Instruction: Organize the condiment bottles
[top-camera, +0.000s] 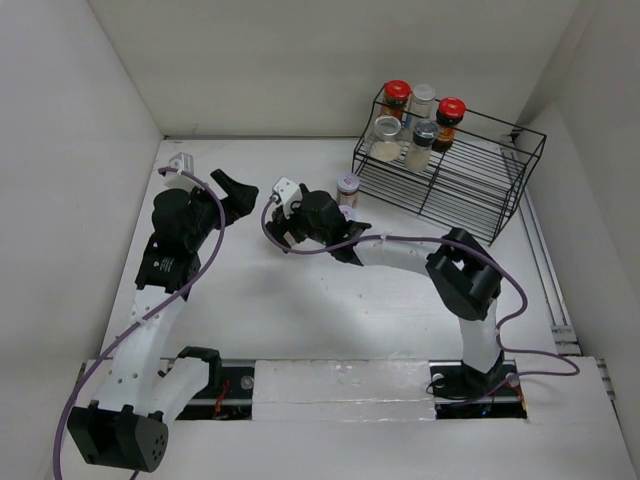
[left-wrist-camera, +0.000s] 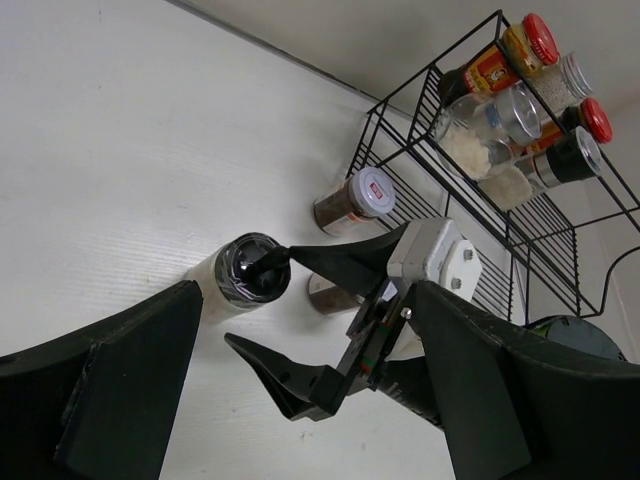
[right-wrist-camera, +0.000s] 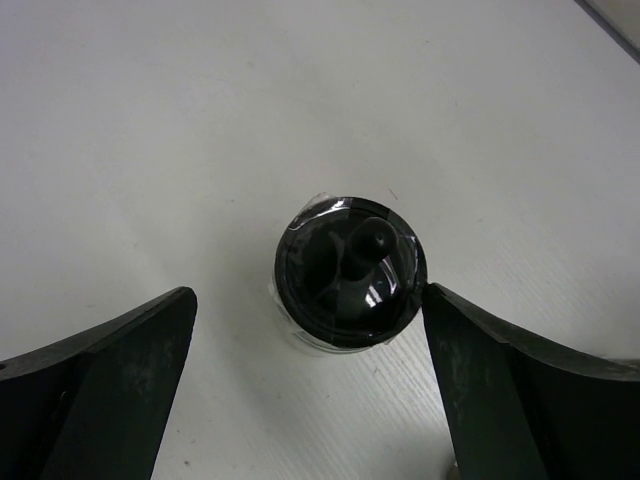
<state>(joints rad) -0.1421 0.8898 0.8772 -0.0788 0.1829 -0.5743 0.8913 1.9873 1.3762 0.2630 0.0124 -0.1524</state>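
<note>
Five condiment bottles (top-camera: 424, 135) we count in rack (top-camera: 470, 190), three seen on table (top-camera: 300, 310) (black-lidded one (right-wrist-camera: 350, 275) between spread right gripper (right-wrist-camera: 308, 292)); left gripper (left-wrist-camera: 305, 290) spread too.

The top camera looks down over the whole surface (top-camera: 300, 320). The right wrist camera sits close above the black-lidded jar (right-wrist-camera: 350, 275); the left wrist camera views that jar obliquely, from farther off.

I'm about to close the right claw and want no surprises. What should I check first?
1. Right claw open: ok.
2. Black-lidded jar between its fingers: ok, slightly off-centre.
3. Jar upright on the table: ok.
4. Left claw out of the way: ok, open and apart.
5. Right claw low enough to grip: cannot tell.
6. Free room in the wire rack: ok.
</note>
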